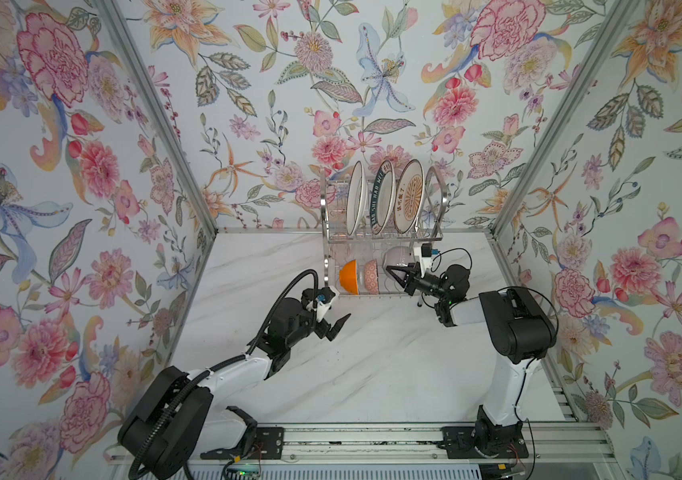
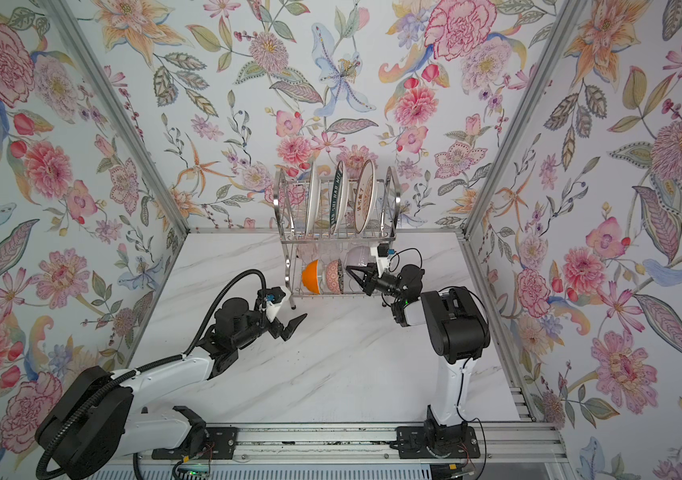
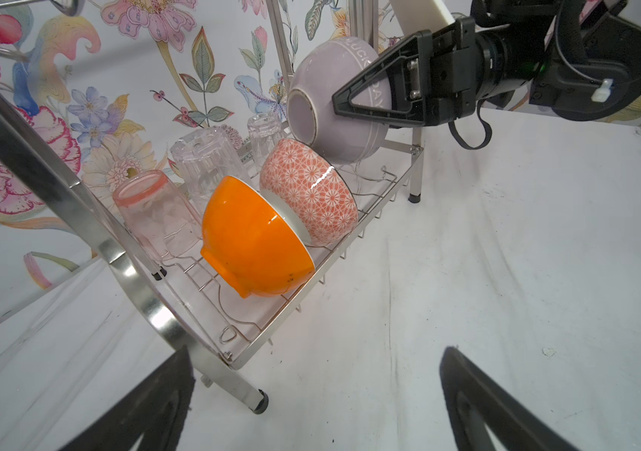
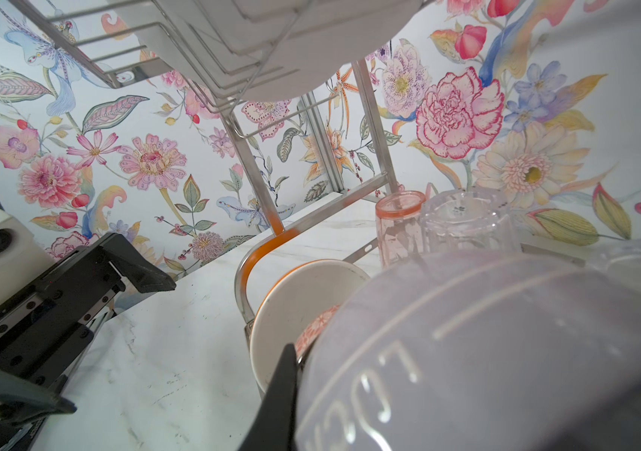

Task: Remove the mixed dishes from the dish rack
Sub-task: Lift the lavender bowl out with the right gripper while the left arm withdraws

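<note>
Floral wallpaper point(image 1: 248, 83) closes in a white marbled table point(image 1: 372, 365) on three sides, and the dish rack point(image 1: 385, 240) stands at the back of it. The left gripper point(image 1: 338, 328) hangs well above the table with its jaws spread wide and empty. The rack's left front leg is just beyond it, and the orange bowl point(image 1: 349, 276) is the dish nearest it. To the right of that bowl on the lower shelf stands the pink-patterned bowl point(image 1: 371, 275), then the lilac-grey bowl point(image 1: 397, 254). The right gripper point(image 1: 396, 276) is pinched on the lilac-grey bowl's wall, one finger lying across its outside. On the upper shelf, above and behind this gripper, stand the white plate point(image 1: 356, 203), the green-rimmed plate point(image 1: 385, 199) and the orange sunburst plate point(image 1: 410, 201), all on edge. The green rim carries capital letters and the sunburst plate carries dark characters near its rim, both too small to read. Only the wrist views show the raised white lettering on the lilac-grey bowl point(image 3: 334, 97): it begins "LUC", and "DAY" shows beside the finger. The left wrist view also shows three upturned tumblers point(image 3: 205, 164) behind the bowls, which the top views hardly show. I cannot tell whether the held bowl touches the pink-patterned one.
</note>
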Robot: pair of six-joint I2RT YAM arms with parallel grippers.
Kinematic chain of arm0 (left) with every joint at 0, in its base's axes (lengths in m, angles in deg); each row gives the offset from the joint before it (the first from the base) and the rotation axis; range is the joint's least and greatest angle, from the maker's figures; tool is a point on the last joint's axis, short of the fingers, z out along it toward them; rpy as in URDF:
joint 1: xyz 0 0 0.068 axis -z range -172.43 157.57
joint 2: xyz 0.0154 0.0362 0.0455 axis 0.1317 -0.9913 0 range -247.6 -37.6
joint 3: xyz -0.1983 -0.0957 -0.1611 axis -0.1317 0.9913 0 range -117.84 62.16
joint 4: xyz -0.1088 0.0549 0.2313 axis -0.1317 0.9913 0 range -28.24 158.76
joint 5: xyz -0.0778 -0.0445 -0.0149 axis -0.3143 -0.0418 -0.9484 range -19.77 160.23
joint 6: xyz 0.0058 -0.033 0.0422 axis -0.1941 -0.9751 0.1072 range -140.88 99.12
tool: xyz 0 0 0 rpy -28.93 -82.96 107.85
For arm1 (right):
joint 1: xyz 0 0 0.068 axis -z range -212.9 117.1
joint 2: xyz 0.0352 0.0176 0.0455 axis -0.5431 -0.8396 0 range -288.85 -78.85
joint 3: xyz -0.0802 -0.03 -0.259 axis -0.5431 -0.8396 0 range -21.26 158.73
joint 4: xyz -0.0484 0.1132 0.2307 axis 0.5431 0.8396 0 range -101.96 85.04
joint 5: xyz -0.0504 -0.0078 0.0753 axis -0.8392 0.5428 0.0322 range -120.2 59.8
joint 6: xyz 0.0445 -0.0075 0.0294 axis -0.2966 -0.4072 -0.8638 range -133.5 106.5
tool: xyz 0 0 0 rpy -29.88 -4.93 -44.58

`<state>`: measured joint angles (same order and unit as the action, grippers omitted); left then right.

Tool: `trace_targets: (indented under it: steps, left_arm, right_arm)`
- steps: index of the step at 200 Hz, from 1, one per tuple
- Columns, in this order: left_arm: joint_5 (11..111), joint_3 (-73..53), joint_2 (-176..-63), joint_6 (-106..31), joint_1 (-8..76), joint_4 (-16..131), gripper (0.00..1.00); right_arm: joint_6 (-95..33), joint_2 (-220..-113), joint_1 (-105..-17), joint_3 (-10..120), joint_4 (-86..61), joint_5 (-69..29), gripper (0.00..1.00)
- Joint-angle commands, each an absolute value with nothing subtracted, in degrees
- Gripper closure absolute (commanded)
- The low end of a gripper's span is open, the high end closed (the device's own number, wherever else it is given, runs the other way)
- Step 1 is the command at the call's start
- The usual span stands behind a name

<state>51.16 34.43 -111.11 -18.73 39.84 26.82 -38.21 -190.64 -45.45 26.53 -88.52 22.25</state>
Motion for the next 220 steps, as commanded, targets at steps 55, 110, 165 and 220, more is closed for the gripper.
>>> trace_targets:
  steps: [55,110,165,220]
  left_arm:
    - [52.03,32.77,-106.59,-18.65,40.80,26.74,0.01]
    - [53.62,33.29,-99.53,-17.94,40.75,30.93,0.01]
    - [60.56,33.43,-90.04,-19.39,36.93,36.91,0.01]
    - [60.80,28.61,-87.59,-24.66,25.69,46.19,0.01]
  right_arm:
    - [-24.45,-179.21,-48.62,19.44,-84.07,13.10,1.00]
    - [-16.28,-168.71,-52.50,11.87,-77.58,2.96,1.00]
    - [-2.43,-151.01,-60.92,8.36,-52.30,-9.08,1.00]
    - [9.28,-147.23,-71.42,19.64,-17.10,-14.71,1.00]
